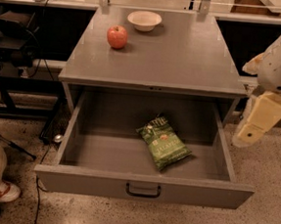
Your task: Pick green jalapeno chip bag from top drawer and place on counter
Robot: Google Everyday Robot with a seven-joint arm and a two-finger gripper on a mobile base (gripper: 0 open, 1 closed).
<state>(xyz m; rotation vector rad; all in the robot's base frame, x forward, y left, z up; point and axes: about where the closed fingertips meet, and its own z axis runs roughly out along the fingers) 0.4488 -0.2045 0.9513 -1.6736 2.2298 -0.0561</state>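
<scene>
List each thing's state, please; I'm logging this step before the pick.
top drawer: pulled open.
green jalapeno chip bag: lying flat inside the drawer, untouched.
apple: upright on the counter.
bowl: upright on the counter, empty.
gripper: beyond the drawer's right side, away from the bag.

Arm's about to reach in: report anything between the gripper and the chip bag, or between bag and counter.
Nothing covers the green jalapeno chip bag in the top drawer. The gripper hangs outside its right wall and would have to clear that. On the counter, apple and bowl sit far back.
</scene>
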